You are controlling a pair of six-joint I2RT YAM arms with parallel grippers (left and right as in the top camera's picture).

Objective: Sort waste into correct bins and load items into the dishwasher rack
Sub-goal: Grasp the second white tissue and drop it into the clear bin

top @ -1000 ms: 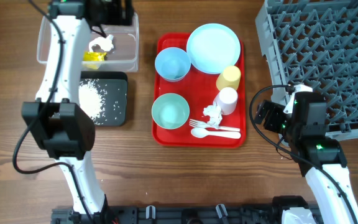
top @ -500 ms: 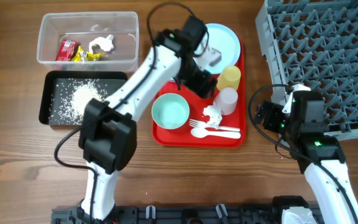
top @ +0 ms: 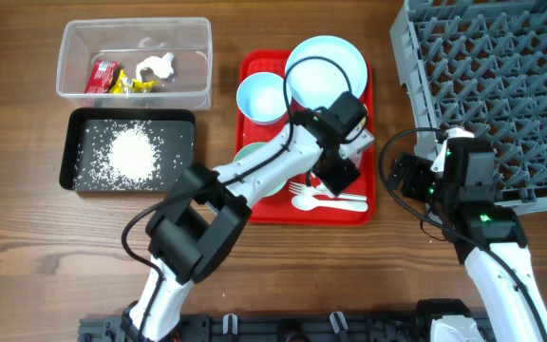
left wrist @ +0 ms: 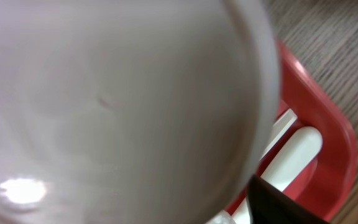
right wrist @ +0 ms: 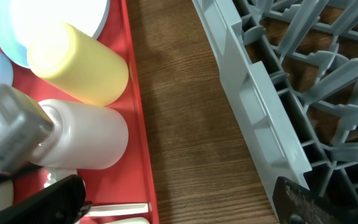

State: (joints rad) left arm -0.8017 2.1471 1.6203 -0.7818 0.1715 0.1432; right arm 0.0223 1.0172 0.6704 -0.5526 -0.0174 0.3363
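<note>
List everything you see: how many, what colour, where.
tub: one, clear, back left
red wrapper: one, red, in tub
yellow wrapper: one, yellow, in tub
tissue: one, white, in tub
black tray: one, black, beside tub
rice grains: one heap, white, in black tray
red tray: one, red, centre
plate: one, pale blue, red tray's back
far bowl: one, pale blue, red tray's back left
near bowl: one, pale green, red tray's front left
yellow cup: one, yellow, red tray's right
white cup: one, white, beside yellow cup
fork: one, white, red tray's front
spoon: one, white, beside fork
dishwasher rack: one, grey, back right
left gripper: one, black, at white cup
right gripper: one, black, open, near the rack
</note>
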